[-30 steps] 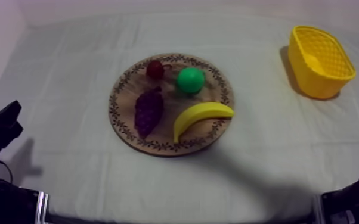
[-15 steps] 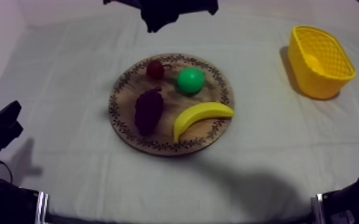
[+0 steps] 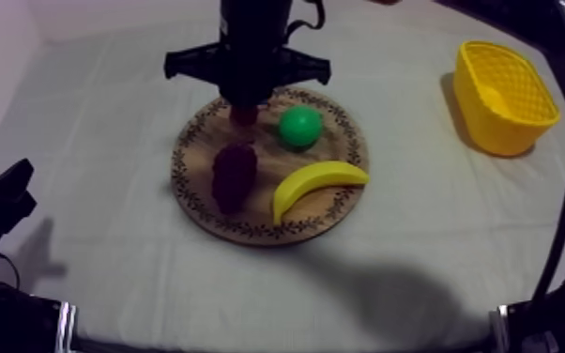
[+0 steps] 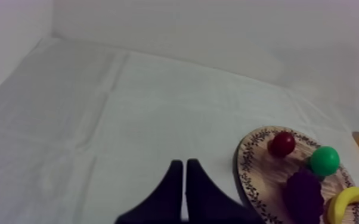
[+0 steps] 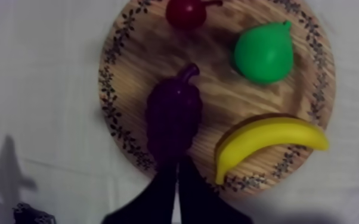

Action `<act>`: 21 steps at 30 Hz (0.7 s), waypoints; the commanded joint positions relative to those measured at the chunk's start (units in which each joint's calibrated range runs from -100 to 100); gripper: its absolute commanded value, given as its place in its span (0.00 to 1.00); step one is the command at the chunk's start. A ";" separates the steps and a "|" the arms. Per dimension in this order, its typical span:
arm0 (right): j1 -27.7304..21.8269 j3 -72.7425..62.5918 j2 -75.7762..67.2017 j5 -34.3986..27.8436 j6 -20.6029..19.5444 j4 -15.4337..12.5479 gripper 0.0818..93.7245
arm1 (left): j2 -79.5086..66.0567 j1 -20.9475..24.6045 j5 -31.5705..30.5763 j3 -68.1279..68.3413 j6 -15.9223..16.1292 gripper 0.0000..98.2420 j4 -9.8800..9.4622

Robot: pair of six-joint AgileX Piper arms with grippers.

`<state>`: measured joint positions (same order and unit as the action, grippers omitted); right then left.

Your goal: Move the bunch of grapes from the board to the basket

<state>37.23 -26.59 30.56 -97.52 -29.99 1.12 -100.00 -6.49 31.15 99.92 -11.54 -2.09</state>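
The dark purple bunch of grapes (image 3: 234, 176) (image 5: 174, 122) (image 4: 304, 190) lies on the left half of the round wooden board (image 3: 192, 202) (image 5: 122, 42). My right gripper (image 3: 246, 105) (image 5: 178, 167) hangs above the board's far edge, over the small red fruit (image 5: 185, 13). Its fingers lie together as a narrow wedge, shut on nothing, with the tips just short of the grapes. My left gripper (image 3: 5, 192) (image 4: 185, 164) rests shut at the table's left edge, well away from the board. The yellow basket (image 3: 504, 94) stands empty at the far right.
A green pear (image 3: 299, 126) (image 5: 264, 52) and a banana (image 3: 316, 183) (image 5: 271, 140) share the board to the right of the grapes. The small red fruit (image 4: 282, 143) sits at the board's back edge. Bare cloth lies between board and basket.
My right arm has come in from the far side and now hangs over the back of the board, covering the small red fruit in the top view. The fruit and my left arm stayed put.
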 commanded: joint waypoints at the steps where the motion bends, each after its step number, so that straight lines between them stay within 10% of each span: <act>1: 0.03 0.67 0.06 0.61 -0.24 -0.35 0.00 | 0.00 0.01 -0.03 -0.04 -0.01 0.00 -0.04; 12: 0.96 3.75 0.16 3.43 -1.22 -2.56 0.01 | 0.00 0.01 -0.03 -0.04 -0.01 0.00 -0.04; 21: 1.10 5.46 -0.38 4.54 -1.15 -4.30 0.72 | 0.00 0.01 -0.03 -0.04 -0.01 0.00 -0.04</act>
<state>38.31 -21.11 30.15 -92.94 -31.42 -3.00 -100.00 -6.49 31.15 99.92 -11.54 -2.09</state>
